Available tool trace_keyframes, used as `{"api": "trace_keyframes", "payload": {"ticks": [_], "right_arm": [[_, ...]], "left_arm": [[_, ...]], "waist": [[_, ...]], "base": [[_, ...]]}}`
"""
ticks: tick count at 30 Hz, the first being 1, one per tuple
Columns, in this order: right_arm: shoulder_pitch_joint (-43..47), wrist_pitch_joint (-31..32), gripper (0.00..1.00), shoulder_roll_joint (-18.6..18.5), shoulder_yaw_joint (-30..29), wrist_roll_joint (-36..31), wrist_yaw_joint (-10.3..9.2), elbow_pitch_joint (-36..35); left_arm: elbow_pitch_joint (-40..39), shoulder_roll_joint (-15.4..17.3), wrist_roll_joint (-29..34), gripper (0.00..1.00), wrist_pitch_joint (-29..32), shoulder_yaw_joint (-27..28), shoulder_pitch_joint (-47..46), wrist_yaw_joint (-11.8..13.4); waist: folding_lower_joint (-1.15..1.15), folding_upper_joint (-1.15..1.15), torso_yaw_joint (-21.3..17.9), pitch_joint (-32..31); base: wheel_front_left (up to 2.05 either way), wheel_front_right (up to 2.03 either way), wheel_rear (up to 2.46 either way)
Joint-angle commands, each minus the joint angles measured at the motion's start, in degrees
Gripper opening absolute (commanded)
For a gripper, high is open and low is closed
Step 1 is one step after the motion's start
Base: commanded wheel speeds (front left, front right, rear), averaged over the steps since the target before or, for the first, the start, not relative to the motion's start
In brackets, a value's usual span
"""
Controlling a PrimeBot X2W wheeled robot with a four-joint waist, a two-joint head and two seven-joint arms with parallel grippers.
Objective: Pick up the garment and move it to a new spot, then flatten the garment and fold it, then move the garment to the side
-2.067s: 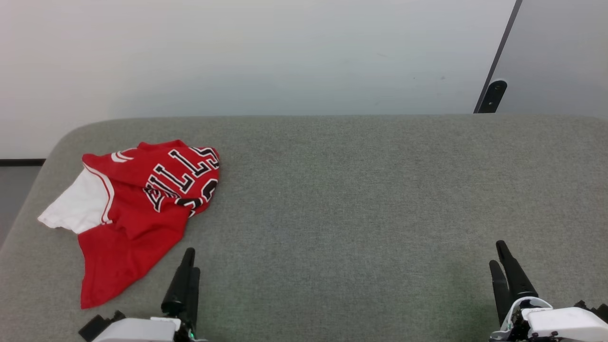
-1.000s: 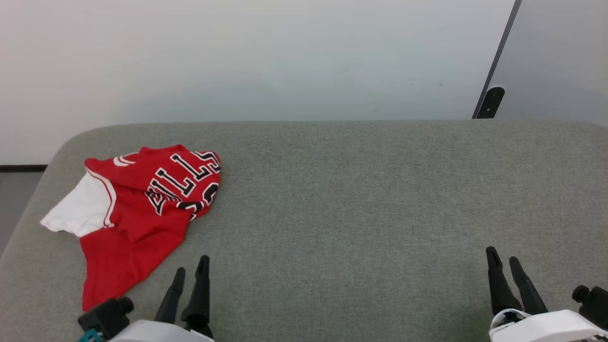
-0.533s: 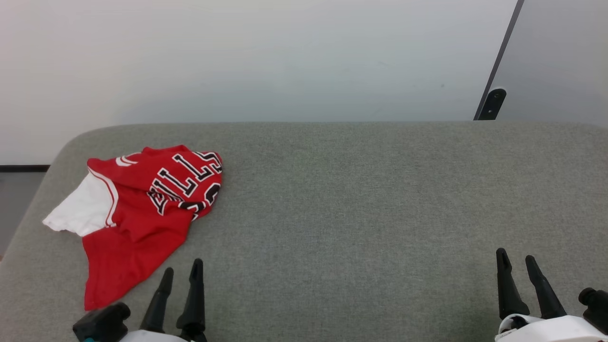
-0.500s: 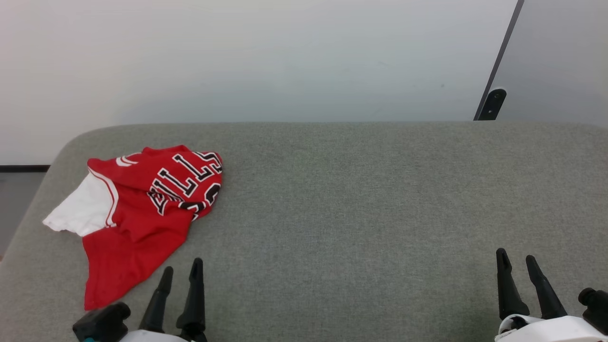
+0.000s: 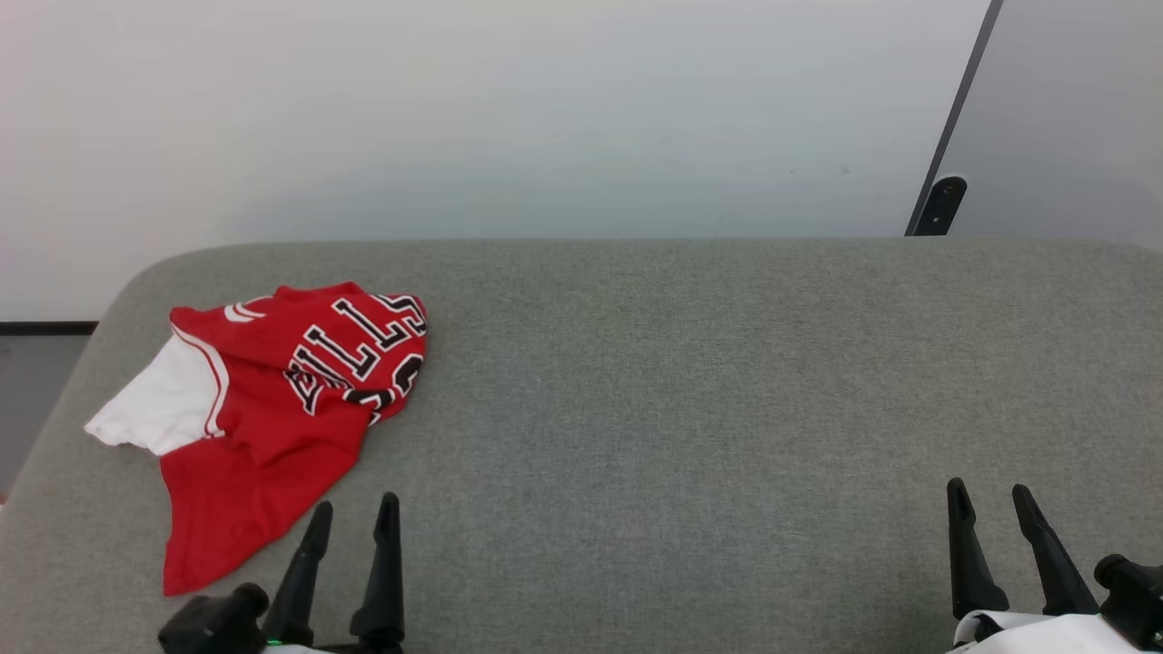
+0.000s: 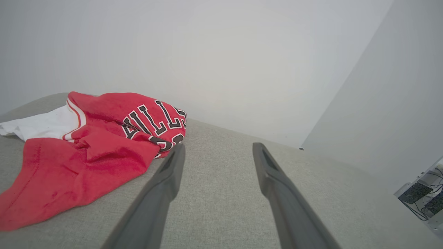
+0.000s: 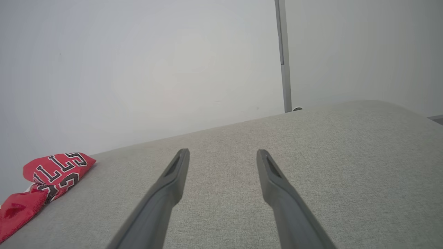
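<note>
The garment (image 5: 273,409) is a red jersey with a white sleeve and black lettering, lying crumpled at the far left of the grey padded table (image 5: 681,409). It also shows in the left wrist view (image 6: 86,148) and at the left edge of the right wrist view (image 7: 41,180). My left gripper (image 5: 355,505) stands open just right of the jersey's lower hem, not touching it; its fingers (image 6: 166,183) hold nothing. Far off at the lower right, my right gripper (image 5: 989,491) is open and empty too, with bare table between its fingers (image 7: 273,180).
A pale wall (image 5: 500,109) rises right behind the table's far edge. A dark door edge with a black fitting (image 5: 940,204) stands at the back right. The table's left corner is rounded, with floor (image 5: 27,391) beyond it. Cabling and boxes (image 6: 420,197) lie off the right side.
Both grippers have stayed fully open. The view has tilted slightly; the jersey lies as before.
</note>
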Motion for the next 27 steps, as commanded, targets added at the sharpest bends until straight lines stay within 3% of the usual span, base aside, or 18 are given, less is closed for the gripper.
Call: {"api": "trace_keyframes", "payload": {"ticks": [1,18,27], "right_arm": [[0.10,-0.58,1.00,-0.26,-0.02,-2.02,0.04,-0.79],[1.23,-2.68,1.00,-0.28,0.39,-11.18,0.04,-2.21],[2.23,-3.76,1.00,-0.27,2.73,-15.69,0.04,-2.36]], "left_arm": [[-1.14,0.03,1.93,1.00,-0.57,-0.13,0.53,-0.21],[-3.82,-0.22,10.76,1.00,-2.68,-0.93,2.27,-0.11],[-3.35,0.56,14.50,1.00,-3.69,-0.08,2.21,-0.69]], "waist": [[0.00,0.00,-0.01,-0.06],[0.00,0.00,0.49,-0.71],[0.00,0.00,5.42,-2.16]], "base": [[0.00,0.00,0.00],[0.00,0.00,0.00],[0.00,0.00,0.00]]}}
